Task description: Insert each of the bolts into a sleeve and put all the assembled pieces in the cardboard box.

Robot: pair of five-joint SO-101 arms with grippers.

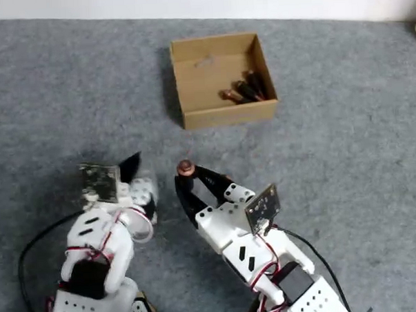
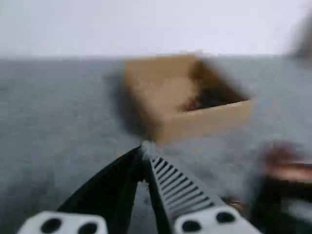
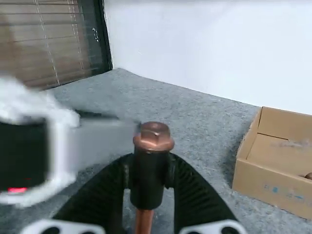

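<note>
Looking down over the table, the cardboard box [image 1: 192,119] sits toward the far edge, near the middle, with a few finished pieces [image 1: 245,91] lying against its right wall. The right gripper [image 1: 187,179] hangs over the middle of the table, well short of the box, pinching a copper-headed bolt [image 1: 186,169]. The left gripper [image 1: 130,165] is near it on the left, its arm folded and pointing at the far edge.

From the left wrist, the left gripper's fingers [image 2: 168,187] appear pressed together with nothing between them, though the blur leaves that less than sure. The box lies ahead.

From the right wrist, a dark sleeve [image 3: 146,187] is clamped upright between the jaws, with the bolt head on top and the shaft poking out underneath. The bolt looks loose in the sleeve, so tipping the wrist on the way to the box could let it slide out. Letting go short of the near wall would drop the piece on the table. The right arm sits low with its wrist about level, pointing at the far edge, and the box is a little off to its right.
</note>
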